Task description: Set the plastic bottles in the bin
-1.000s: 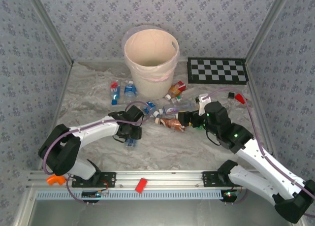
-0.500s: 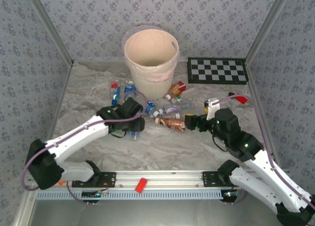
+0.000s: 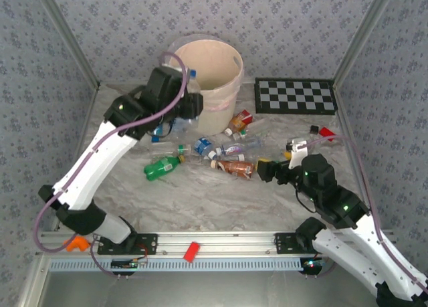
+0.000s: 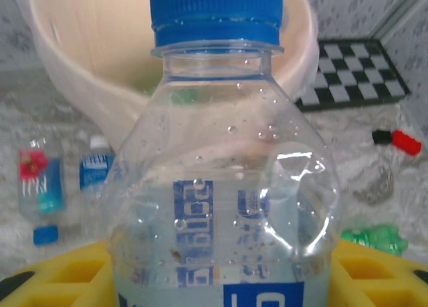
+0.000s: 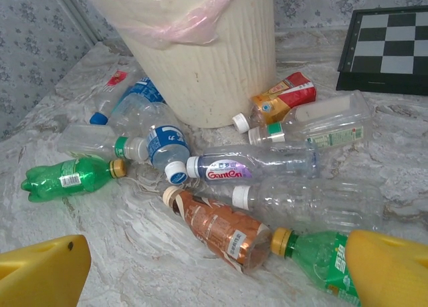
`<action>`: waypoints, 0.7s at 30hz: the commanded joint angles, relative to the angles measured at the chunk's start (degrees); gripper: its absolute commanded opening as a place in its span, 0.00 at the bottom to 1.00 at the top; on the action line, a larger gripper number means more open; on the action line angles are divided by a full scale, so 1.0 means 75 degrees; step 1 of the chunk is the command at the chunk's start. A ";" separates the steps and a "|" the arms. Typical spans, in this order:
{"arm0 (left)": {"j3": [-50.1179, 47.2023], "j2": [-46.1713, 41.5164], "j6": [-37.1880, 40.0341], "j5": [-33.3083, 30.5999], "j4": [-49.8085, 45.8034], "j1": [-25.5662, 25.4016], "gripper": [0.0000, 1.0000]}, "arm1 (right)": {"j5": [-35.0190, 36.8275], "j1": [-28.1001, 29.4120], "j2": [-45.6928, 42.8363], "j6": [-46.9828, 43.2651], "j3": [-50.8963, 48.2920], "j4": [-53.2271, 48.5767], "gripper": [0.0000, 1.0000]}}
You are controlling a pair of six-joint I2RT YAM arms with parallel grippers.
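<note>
**One bottle at the bin's rim, the rest on the table**

The left gripper (image 3: 188, 98) is up high, clenched on one blue-capped bottle (image 4: 221, 186). Its yellow pads (image 4: 53, 280) press the bottle's sides. From above, the cap sits right at the left rim of the bin (image 3: 217, 116). In the left wrist view, the bin's open mouth is just behind the cap.

The right gripper (image 5: 214, 260) hangs low over the table, jaws spread wide with nothing between them.

On the table I count two green bottles. One (image 5: 67, 176) lies off to the left by itself, and the other (image 5: 319, 257) is partly hidden behind one of the right gripper's fingers. One brown bottle (image 5: 217, 228) lies just ahead of the spread jaws. One orange-red bottle (image 5: 284, 96) lies near the bin's foot.

There are at least six clear bottles (image 5: 301, 200), some with blue labels, bunched between the bin and the right gripper. Where they overlap I can't get an exact count.

There is one chessboard (image 3: 294, 96) at the back right, beside the bin, and one red clip (image 3: 326, 132) near the right wall.
</note>
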 commanded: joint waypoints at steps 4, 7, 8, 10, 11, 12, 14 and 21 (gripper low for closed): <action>0.2265 0.1349 0.0828 0.0046 0.0041 0.0551 0.53 | 0.0314 -0.0046 -0.0269 0.0187 0.0180 -0.0321 1.00; 0.3425 0.2069 0.1053 0.0101 0.0151 0.0731 0.53 | 0.0360 -0.0047 -0.0329 0.0212 0.0243 -0.0651 1.00; 0.3852 0.2367 0.1136 0.0116 0.0177 0.0773 0.53 | 0.0353 -0.0049 -0.0342 0.0209 0.0272 -0.0697 1.00; 0.4683 0.2880 0.1222 0.0196 0.0210 0.0910 0.53 | 0.0377 -0.0043 -0.0382 0.0240 0.0353 -0.0792 1.00; 0.5050 0.3135 0.1335 0.0216 0.0288 0.0967 0.54 | 0.0380 -0.0044 -0.0403 0.0253 0.0394 -0.0847 1.00; 0.5262 0.3315 0.1399 0.0164 0.0408 0.1004 0.54 | 0.0395 -0.0043 -0.0408 0.0264 0.0425 -0.0881 1.00; 0.5558 0.3659 0.1569 0.0126 0.0780 0.1077 0.54 | 0.0399 -0.0049 -0.0453 0.0293 0.0497 -0.0977 1.00; 0.5604 0.4337 0.1887 0.0033 0.2078 0.1298 0.56 | 0.0460 -0.0042 -0.0596 0.0448 0.0542 -0.1280 1.00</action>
